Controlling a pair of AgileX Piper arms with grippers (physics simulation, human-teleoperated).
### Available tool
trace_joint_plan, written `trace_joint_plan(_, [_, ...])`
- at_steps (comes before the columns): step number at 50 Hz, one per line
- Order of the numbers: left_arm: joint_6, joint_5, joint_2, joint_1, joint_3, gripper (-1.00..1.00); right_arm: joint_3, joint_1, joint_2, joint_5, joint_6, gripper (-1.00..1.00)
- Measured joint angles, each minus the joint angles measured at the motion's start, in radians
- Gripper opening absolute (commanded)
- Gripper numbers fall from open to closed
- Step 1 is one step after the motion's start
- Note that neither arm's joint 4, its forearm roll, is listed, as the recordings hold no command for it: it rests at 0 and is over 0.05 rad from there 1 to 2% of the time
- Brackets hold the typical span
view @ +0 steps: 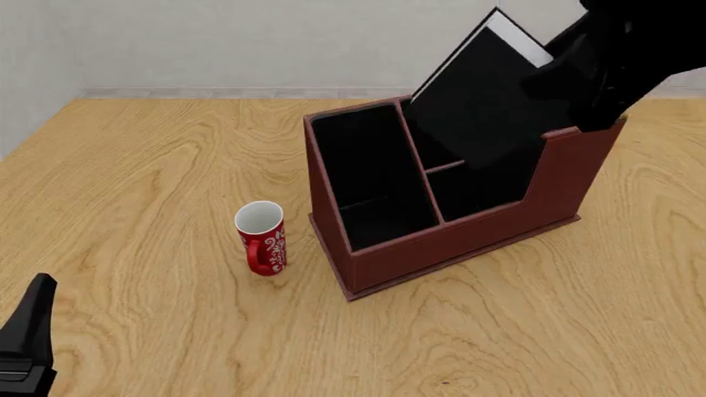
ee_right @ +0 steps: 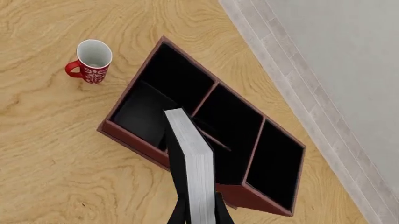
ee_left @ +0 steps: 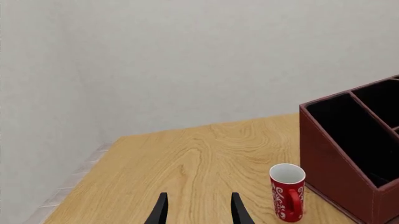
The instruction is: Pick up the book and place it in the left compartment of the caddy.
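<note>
The black book with white page edges hangs tilted above the caddy, my right gripper shut on its upper end. In the right wrist view the book runs out from the right gripper, and its far end lies over the divider between the left compartment and the middle sections. The left compartment holds nothing. My left gripper is open and holds nothing. It stays low near the table's front left, with the caddy off to its side.
A red mug with a white pattern stands upright on the wooden table, just left of the caddy; the left wrist view also catches the mug. A pale wall borders the table at the back and left.
</note>
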Motion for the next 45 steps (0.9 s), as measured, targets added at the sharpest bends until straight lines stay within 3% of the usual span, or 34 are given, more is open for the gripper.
trace_joint_plan(45, [0.02,-0.018,0.0,0.023,0.014,1.0,-0.107,0.077,0.164,-0.03,-0.016,-1.0])
